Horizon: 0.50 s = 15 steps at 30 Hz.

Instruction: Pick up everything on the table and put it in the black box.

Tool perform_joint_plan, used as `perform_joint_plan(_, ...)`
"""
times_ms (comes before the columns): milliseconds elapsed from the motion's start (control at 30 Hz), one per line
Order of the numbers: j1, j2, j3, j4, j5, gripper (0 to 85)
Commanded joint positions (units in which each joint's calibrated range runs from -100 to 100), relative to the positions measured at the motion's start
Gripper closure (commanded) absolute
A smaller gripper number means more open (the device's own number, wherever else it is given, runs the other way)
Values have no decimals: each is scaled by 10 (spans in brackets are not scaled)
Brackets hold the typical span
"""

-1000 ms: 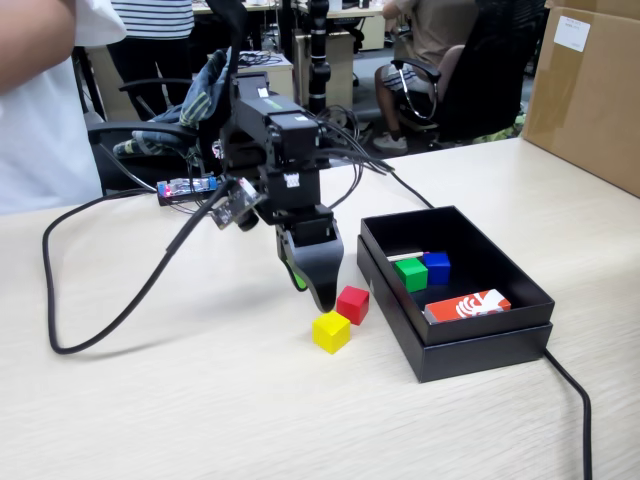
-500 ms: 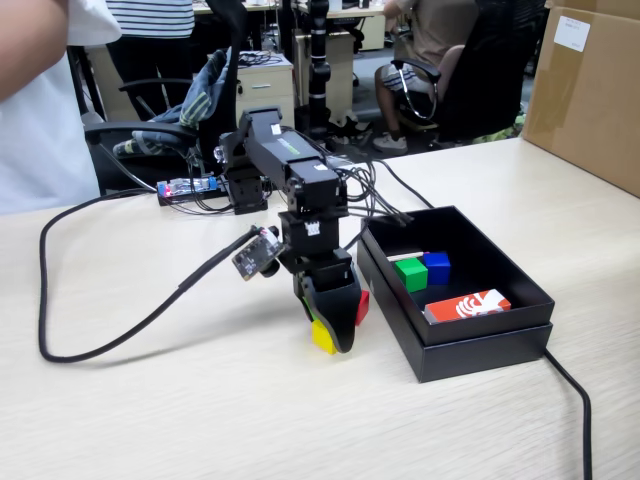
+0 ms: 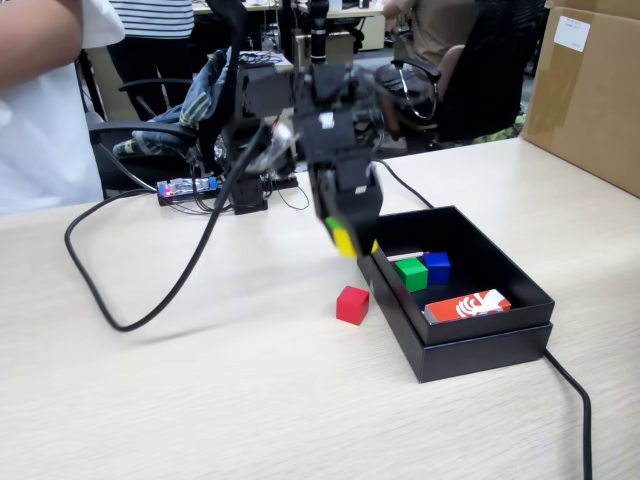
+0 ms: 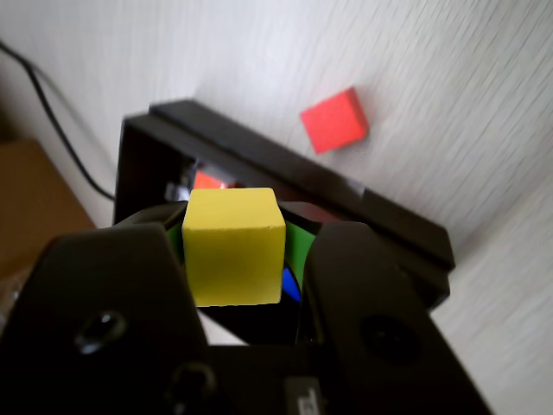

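Progress: two of four cubes done. Green cube (image 3: 410, 273) and blue cube (image 3: 436, 267) sit side by side in the black box (image 3: 480, 345), toward its far end, touching or nearly so. A red-and-white card (image 3: 467, 305) lies in the box's near end; not part of the task.

Third cube in transit. The pincer (image 3: 345, 238) is clamped on the yellow cube (image 4: 233, 245), lifted clear of the surface (image 3: 200, 400) and hanging at the box's far-left corner in the fixed view. In the wrist view the cube is seated squarely between the two dark jaws, one flat face toward the camera, with the box interior directly beyond it. Judgement: carry is nearly at the drop point; release into the box comes next.

Left to do: red cube (image 3: 352, 304) rests on the surface just beside the box's left wall, apart from it.

Orientation: cubes have no long axis. The box's long axis runs from the near-right of the surface toward the far-left in the fixed view, open side up. Red cube sits flat, turned slightly against the box wall.
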Motion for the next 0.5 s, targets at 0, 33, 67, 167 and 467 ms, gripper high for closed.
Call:
perform_joint_plan(0,38,-63,21,0,11,726)
perform_joint_plan(33,49,-58,21,1,17,726)
perform_joint_plan(67,60,-48,21,0,23,726)
perform_joint_plan(167,84,44,34,1,42,725)
perform_joint_plan(467,89,169,25,-2,65,720)
